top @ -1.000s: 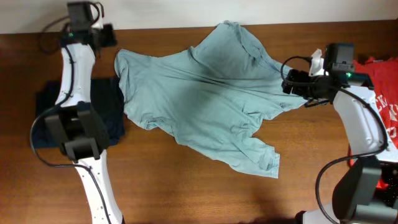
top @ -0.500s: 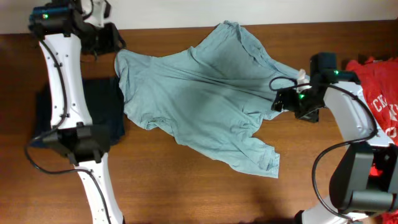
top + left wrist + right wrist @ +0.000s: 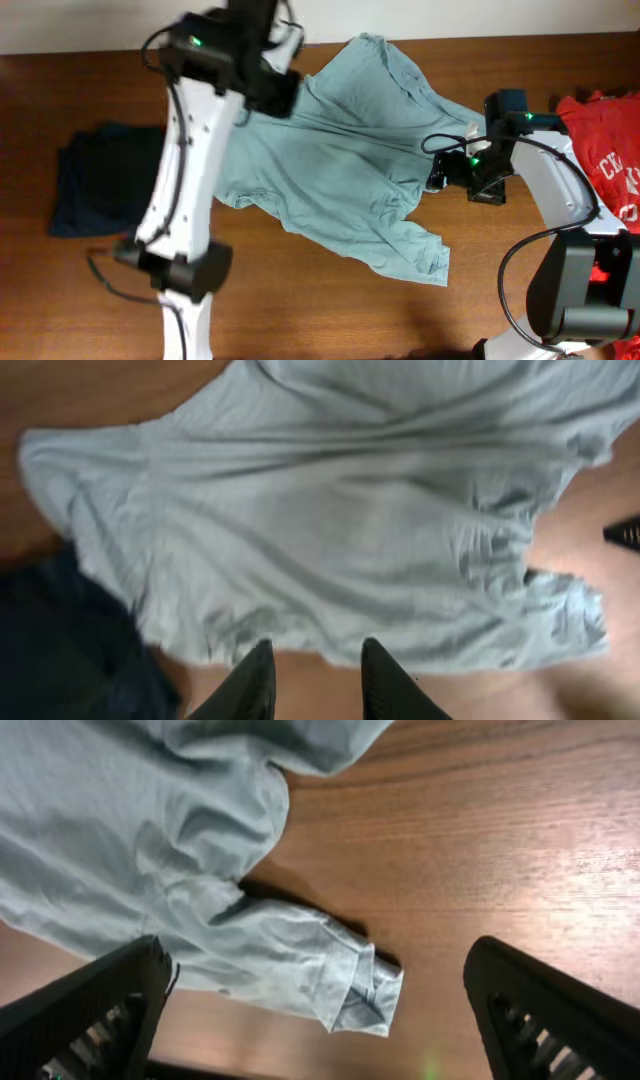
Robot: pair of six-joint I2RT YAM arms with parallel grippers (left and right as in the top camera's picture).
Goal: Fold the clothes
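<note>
Wooden table (image 3: 300, 320) holds the pale grey-blue T-shirt (image 3: 340, 165), which lies crumpled across its middle. A dark navy shirt (image 3: 95, 190) lies just beside it on the left, and a red shirt (image 3: 605, 140) is at the right edge. The right gripper (image 3: 318, 958) hangs over a sleeve end (image 3: 350, 985), jaws wide apart and empty. Farther back, the left gripper (image 3: 317, 650) hovers above the T-shirt, fingers narrowly parted with nothing between them.

Overhead: even, bright light, soft shadows. Left wrist view smeared throughout, motion blur. Right wrist view sharper; pale glare on worktop (image 3: 560, 850) at right, dark shadow under shirt (image 3: 120, 840) sleeve.
</note>
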